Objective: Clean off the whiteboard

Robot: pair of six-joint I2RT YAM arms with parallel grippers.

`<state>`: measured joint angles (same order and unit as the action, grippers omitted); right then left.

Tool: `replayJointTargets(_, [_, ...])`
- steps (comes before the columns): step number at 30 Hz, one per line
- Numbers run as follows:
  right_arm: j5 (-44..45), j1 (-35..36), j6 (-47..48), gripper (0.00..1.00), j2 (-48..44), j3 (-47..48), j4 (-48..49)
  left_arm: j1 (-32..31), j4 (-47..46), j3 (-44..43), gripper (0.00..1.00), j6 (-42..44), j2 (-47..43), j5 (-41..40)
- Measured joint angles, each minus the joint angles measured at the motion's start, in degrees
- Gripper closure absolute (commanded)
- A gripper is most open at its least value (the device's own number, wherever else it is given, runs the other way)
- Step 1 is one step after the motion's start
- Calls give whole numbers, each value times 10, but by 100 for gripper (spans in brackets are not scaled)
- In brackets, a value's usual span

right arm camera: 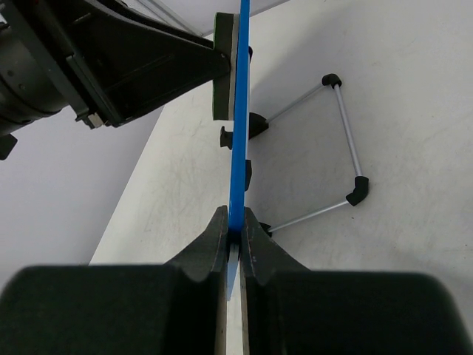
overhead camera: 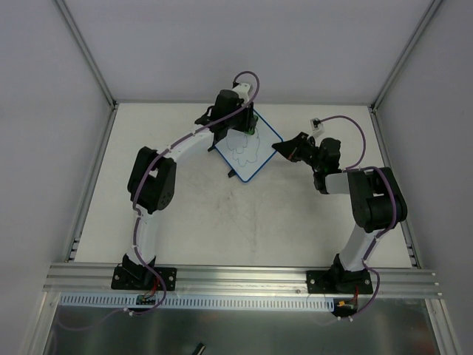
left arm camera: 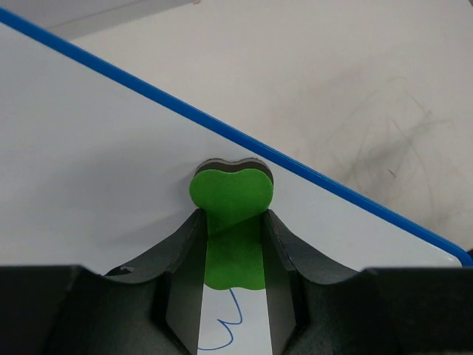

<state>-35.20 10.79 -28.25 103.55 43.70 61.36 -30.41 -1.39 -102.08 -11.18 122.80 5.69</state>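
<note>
Top external view: the whiteboard (overhead camera: 251,148) sits near the middle of the surface's far edge, its blue rim clenched in the right claw (right arm camera: 235,225) to steady it, while the left claw (left arm camera: 230,222) grasps the green eraser (left arm camera: 230,194), pressed flat against the board's face for wiping.

The eraser (left arm camera: 230,188), held in the left gripper (left arm camera: 233,218), lies against the whiteboard (left arm camera: 89,148), whose edge sits inside the right gripper (right arm camera: 235,229).
</note>
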Motion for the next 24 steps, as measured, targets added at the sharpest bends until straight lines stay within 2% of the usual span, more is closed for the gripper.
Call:
replayJointTargets(12, [0,0,0,100,0,0,0,-10,-43,31,100,48,-13,58])
replayJointTargets(24, [1,0,0,100,0,0,0,-7,-50,36,100,12,-13,45])
